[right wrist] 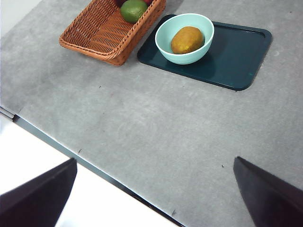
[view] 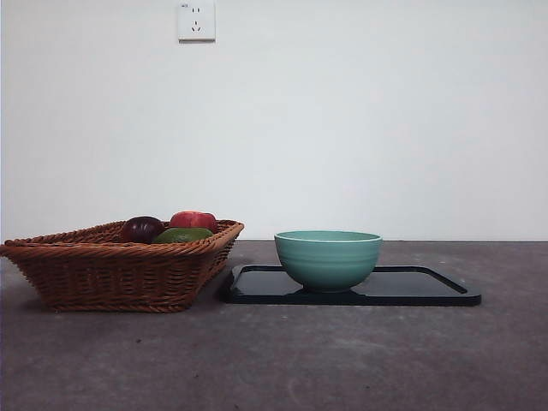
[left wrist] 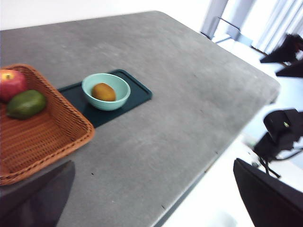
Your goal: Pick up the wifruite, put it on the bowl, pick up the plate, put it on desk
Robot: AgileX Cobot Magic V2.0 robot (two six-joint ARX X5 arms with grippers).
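Fruit placement looks complete: the small oval brownish-orange wifruite [right wrist: 187, 39] lies inside the round mint-green ceramic bowl [right wrist: 184, 38], which stands on the dark rectangular plate [right wrist: 236, 56] just beside the woven wicker basket [right wrist: 106, 35] holding a green fruit [right wrist: 133, 9], a red apple [left wrist: 11, 82] and a dark purple fruit [view: 141, 229]. Both the left pincer [left wrist: 151, 198] and the right pincer [right wrist: 154, 198] hang high above the grey-brown table [right wrist: 142, 123], jaws spread wide and empty. Remaining judgement: the plate is low and flat, so a pincer should take its bare raised rim, away from the bowl, and lift level so the bowl does not slide.
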